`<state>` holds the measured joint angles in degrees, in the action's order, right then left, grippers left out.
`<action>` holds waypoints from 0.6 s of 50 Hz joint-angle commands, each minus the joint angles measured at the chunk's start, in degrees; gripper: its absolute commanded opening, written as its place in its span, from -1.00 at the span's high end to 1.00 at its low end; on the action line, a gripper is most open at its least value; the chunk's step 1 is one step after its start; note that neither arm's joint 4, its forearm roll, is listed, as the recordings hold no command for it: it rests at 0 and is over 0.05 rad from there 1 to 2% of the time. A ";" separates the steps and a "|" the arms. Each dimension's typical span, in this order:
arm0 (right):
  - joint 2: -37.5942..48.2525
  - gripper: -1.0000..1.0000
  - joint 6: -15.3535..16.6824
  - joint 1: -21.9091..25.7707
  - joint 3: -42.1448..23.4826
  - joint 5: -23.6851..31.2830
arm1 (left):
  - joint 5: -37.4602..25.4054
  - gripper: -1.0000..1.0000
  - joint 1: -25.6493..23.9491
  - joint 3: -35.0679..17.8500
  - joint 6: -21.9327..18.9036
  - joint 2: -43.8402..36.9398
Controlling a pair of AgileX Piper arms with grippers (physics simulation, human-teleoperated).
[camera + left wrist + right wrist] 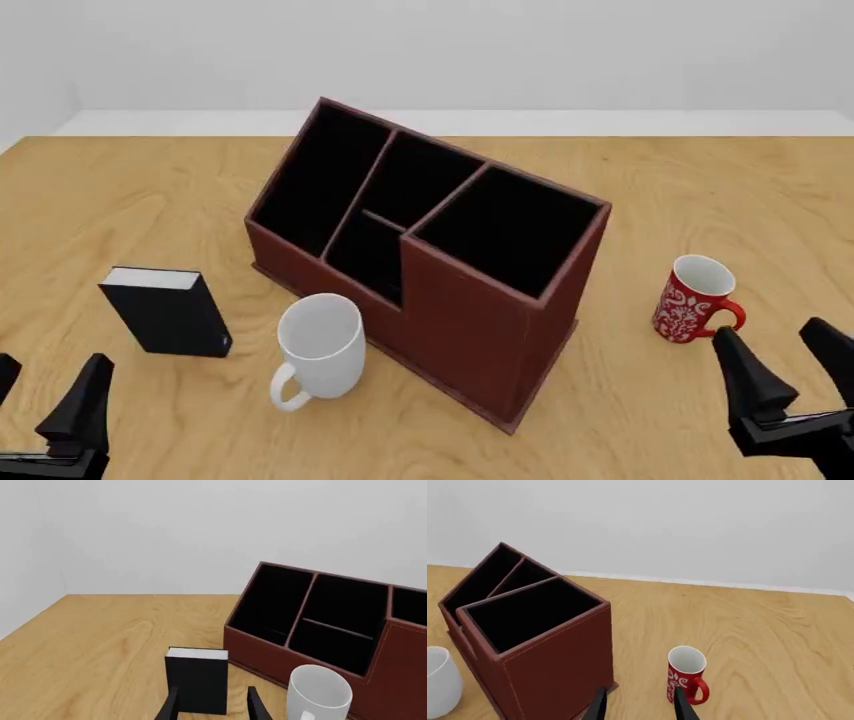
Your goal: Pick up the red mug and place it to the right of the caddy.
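The red mug with a white floral pattern stands upright on the table to the right of the caddy, handle toward the near right. It also shows in the right wrist view, beside the caddy. The caddy is a large dark red-brown box with black-lined compartments; the left wrist view shows it too. My right gripper is open and empty, just in front of the red mug. My left gripper is open and empty at the near left.
A plain white mug stands in front of the caddy's left part. A small black book-like box stands upright to its left. White walls bound the table at the back and left.
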<state>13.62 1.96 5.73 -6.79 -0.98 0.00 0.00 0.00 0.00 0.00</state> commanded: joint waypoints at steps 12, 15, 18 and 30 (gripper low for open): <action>16.13 -1.00 11.09 4.57 -24.80 17.03 | 0.00 -1.00 0.00 0.00 0.00 0.00; 19.32 -1.00 12.19 4.14 -26.28 17.84 | 0.00 -1.00 0.00 0.00 0.00 0.00; 20.70 -1.00 14.81 3.49 -26.63 17.81 | 0.00 -1.00 0.00 0.00 0.00 0.00; 31.00 -1.00 21.94 -1.88 -31.42 16.82 | 0.00 -1.00 0.00 0.00 0.00 0.00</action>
<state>36.37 17.60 7.05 -33.96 15.72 0.00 0.00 0.00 0.00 0.00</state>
